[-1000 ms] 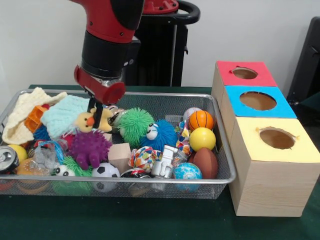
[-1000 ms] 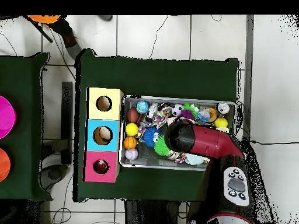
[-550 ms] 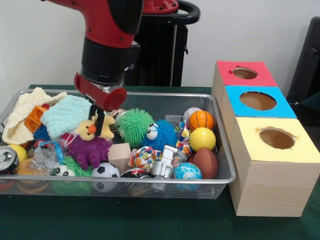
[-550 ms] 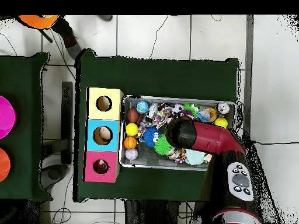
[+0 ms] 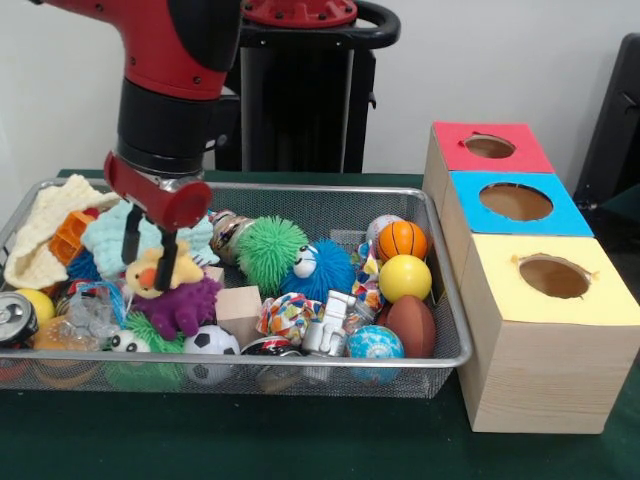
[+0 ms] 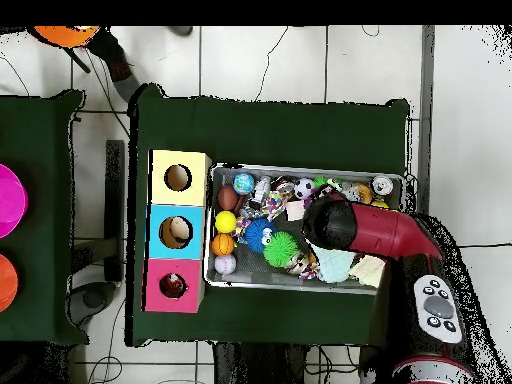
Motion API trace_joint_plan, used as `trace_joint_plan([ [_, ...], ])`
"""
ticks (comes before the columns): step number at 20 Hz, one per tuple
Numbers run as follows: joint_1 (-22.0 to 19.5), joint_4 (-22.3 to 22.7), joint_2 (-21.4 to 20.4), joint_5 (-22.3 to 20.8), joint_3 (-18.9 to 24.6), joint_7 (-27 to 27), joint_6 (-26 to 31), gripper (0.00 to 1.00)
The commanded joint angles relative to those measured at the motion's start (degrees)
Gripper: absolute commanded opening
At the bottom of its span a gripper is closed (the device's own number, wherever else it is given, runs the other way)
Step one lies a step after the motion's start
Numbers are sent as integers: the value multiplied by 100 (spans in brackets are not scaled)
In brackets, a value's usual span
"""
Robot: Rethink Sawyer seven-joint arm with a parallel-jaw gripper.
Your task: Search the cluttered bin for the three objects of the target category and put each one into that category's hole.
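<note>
Here, jaws straddle the yellow duck (image 5: 150,272) — bin (image 5: 440,300) crowded.

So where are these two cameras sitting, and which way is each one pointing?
Front view: above table height across from the robot, facing the wire bin and the three-hole box; the red arm comes down from above, its tool at the yellow duck toy.
Overhead view: above the table, looking straight down; the arm reaches in from the bottom.
Both show the bin, the box and the arm.
</note>
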Motion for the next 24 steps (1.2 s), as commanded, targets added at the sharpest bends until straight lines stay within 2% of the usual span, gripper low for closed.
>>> trace_joint_plan([
  [1, -125, -372, 109, -365, 690, -749, 154, 100],
  [6, -27, -552, 229, -429, 611, -622, 195, 100],
  [9, -154, -492, 256, -359, 803, -744, 324, 100],
  [11, -322, -381, 349, -259, 1085, -831, 329, 100],
  [15, -379, -139, 407, -15, 1426, -640, 467, 100],
  [18, -426, 32, 302, 158, 1594, -559, 796, 100],
  [20, -385, 74, 266, 150, 1581, -454, 767, 100],
  [24, -206, -194, 414, -59, 1363, -225, 347, 100],
])
